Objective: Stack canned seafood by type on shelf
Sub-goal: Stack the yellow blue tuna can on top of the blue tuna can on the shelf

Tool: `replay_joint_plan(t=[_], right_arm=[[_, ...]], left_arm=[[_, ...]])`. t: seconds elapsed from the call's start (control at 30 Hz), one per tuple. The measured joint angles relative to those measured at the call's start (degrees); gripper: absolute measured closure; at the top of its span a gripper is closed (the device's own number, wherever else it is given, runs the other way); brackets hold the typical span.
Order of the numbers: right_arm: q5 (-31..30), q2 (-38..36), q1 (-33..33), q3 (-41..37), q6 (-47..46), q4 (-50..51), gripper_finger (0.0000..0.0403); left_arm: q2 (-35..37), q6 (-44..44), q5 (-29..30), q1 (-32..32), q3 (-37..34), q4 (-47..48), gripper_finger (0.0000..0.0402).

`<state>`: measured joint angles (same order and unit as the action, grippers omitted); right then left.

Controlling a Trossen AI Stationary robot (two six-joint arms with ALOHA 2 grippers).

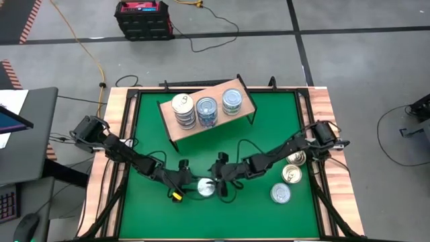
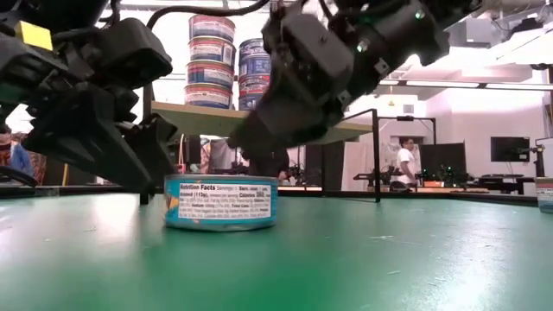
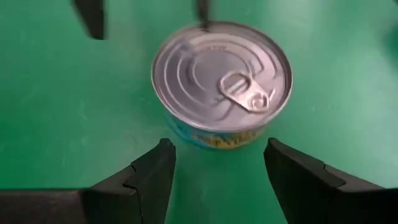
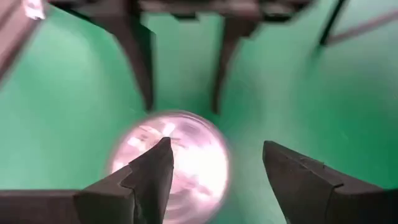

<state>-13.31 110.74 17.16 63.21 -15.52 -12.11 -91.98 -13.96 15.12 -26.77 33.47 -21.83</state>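
Green table point(image 1: 141, 154), wood-edged, bearing all items. Toward its far edge stands the shelf point(image 1: 238, 106), a light-wood board on thin black legs, carrying three stacks of canned seafood: a silver-lidded stack point(image 1: 183, 110), a teal-labelled middle stack point(image 1: 207, 111) and a shorter stack point(image 1: 232, 102). Three loose tins point(image 1: 291, 175) lie near the right table edge.

Both dark arms reach in to meet at the near centre, over a single tuna can point(image 2: 220, 202) that stands flat on the green surface, lid up, well apart from the shelf. Left gripper point(image 3: 217, 171): jaws part open, narrower than the can, grasping nothing; the can lies just beyond the fingertips. Right gripper point(image 4: 214, 171): jaws likewise released, hovering above the can's bright lid, empty.

Handling, as judged: the can is rigid metal and low, probably moderately heavy for its size and not fragile. Its lid is smooth and ridged, with a pull tab point(image 3: 245, 93) that offers no secure purchase; the paper-labelled side wall should give better friction. Best hold is likely across the full diameter, fingers low on the wall, kept level so that it seats squarely on a matching stack.
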Motion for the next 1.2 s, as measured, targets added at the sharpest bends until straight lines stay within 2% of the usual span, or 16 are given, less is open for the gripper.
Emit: replay_joint_plan(t=[0.17,0.43,0.57,0.8,0.9,1.2], right_arm=[[-0.03,-3.31,-0.2,-0.07,-4.01,9.72,0.0127],[1.11,-6.34,2.22,-0.07,-7.57,22.76,0.0127],[4.11,-1.88,3.38,-0.13,-7.55,20.64,0.0127],[4.12,4.05,3.6,-0.09,-5.25,6.44,0.0127],[4.06,4.96,3.59,0.28,-3.57,1.22,0.0127],[-0.24,4.34,3.46,5.27,2.03,-1.17,0.0127]], left_arm=[[0.0,-1.9,-0.93,-0.96,1.59,5.65,0.0166],[0.0,-6.19,0.17,-2.63,3.04,4.85,0.0166],[0.0,-6.93,1.98,-3.59,3.04,4.88,0.0166],[0.0,-9.1,4.32,-3.8,3.1,6.28,0.0166],[0.0,-9.26,4.5,-3.8,3.1,6.56,0.0166],[-0.04,-9.43,2.45,-3.93,2.94,8.7,0.0166]])
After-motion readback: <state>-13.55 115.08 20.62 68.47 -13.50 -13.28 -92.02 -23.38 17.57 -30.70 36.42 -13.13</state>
